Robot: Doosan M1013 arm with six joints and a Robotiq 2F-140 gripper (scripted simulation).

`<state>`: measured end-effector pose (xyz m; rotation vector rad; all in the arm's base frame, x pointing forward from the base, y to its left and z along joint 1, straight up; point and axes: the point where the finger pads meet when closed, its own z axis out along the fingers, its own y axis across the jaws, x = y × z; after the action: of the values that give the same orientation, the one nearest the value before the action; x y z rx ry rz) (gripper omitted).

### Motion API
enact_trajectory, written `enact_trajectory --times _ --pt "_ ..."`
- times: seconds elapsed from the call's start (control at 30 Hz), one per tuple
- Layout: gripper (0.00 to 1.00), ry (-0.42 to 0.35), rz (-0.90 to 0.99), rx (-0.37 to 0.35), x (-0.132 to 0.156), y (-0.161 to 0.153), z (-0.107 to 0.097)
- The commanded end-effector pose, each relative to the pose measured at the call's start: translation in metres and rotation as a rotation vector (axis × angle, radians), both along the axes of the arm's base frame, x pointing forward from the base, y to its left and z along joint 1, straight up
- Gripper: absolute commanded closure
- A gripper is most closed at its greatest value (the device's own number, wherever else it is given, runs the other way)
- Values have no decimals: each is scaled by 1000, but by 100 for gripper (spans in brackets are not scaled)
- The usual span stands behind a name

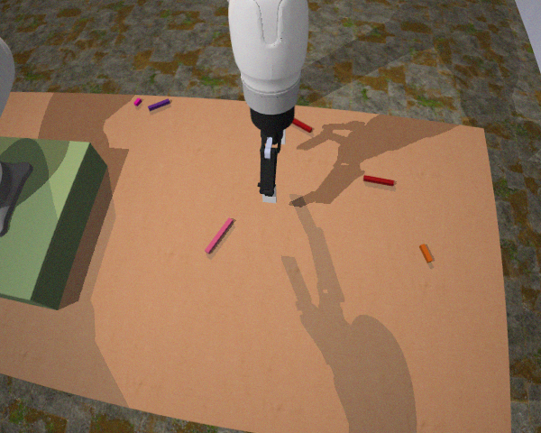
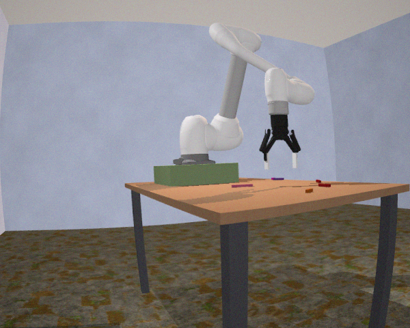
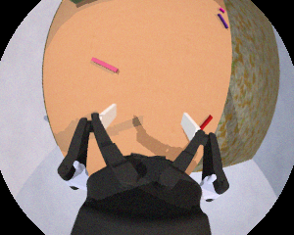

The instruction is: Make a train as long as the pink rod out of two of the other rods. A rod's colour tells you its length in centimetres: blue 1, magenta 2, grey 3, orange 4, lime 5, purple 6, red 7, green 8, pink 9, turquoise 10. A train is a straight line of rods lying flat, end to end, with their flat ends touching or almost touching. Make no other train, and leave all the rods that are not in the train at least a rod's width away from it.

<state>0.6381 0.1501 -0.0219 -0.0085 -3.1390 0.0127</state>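
Observation:
The pink rod (image 1: 219, 234) (image 2: 242, 185) (image 3: 104, 65) lies flat left of the table's middle. A red rod (image 1: 378, 179) (image 2: 324, 184) lies to the right. A second red rod (image 1: 302, 124) (image 2: 318, 181) (image 3: 206, 120) lies at the back, partly hidden by the arm. The orange rod (image 1: 426, 253) (image 2: 308, 190) lies far right. The purple rod (image 1: 159, 104) (image 2: 277, 178) (image 3: 223, 22) and the short magenta rod (image 1: 137, 101) (image 3: 221, 10) lie close together at the back left edge. My gripper (image 1: 273, 170) (image 2: 280, 165) (image 3: 149, 114) is open and empty. It hangs well above the table's middle, between the pink rod and the back red rod.
The arm stands on a green block (image 1: 51, 196) (image 2: 195, 173) at the left of the wooden table (image 1: 261, 302) (image 2: 268, 204). The table's edges drop to a mottled floor on all sides.

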Motion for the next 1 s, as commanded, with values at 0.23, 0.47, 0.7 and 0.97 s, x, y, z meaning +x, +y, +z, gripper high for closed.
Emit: enact_trajectory --times 0.23,0.47,0.7,0.97 --pt "0 -4 -2 7 1 0 1" --pt "0 -5 -106 7 8 1 1" --pt "0 -6 -341 6 24 1 2" --pt "0 -7 -630 6 43 2 2"
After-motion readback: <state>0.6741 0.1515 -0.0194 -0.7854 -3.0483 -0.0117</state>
